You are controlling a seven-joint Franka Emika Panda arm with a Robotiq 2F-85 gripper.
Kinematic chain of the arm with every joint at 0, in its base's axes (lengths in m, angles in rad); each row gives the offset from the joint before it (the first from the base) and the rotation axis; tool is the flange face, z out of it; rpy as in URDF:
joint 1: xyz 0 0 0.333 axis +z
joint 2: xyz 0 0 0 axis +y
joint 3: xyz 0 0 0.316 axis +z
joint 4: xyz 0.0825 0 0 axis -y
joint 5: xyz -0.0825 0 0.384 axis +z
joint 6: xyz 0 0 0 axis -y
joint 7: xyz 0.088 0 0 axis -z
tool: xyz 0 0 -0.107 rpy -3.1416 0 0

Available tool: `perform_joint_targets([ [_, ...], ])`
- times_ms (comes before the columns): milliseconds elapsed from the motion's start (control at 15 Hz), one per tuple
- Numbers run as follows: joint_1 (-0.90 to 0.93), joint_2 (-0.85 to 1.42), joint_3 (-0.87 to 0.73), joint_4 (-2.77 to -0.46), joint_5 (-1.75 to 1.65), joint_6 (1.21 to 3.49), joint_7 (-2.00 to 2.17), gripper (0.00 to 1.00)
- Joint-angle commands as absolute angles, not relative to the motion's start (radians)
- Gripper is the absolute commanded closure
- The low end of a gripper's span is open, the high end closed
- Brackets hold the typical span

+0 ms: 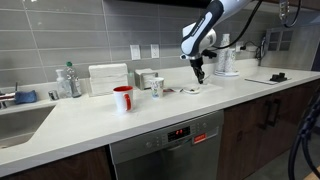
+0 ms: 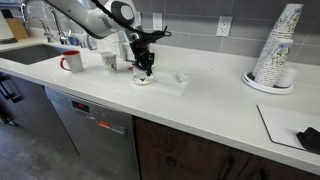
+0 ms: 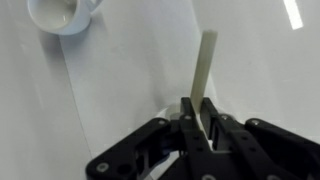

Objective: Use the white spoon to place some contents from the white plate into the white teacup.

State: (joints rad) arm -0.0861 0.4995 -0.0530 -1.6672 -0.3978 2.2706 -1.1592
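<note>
Your fingers (image 3: pixel 188 116) are clamped on the white spoon (image 3: pixel 206 62) at lower centre; the white teacup (image 3: pixel 63 13) sits upper left on the tabletop (image 3: pixel 272 70).

No readable text anywhere; red dishwasher display (image 1: pixel 178 132) illegible.

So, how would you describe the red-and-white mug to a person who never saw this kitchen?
Find the long white counter with the sink at one end and the dishwasher under it. The red-and-white mug stands above the dishwasher's sink-side end. It alone is red inside; the cup beside it is white.
</note>
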Motion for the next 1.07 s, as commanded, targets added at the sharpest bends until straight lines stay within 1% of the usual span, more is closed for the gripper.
perform_joint_targets([
  [0,-0.073,0.51,-0.059,-1.661,-0.429,2.259,-1.143,0.97],
  [1000,-0.088,0.513,-0.02,-1.667,-0.38,2.269,-1.196,0.97],
])
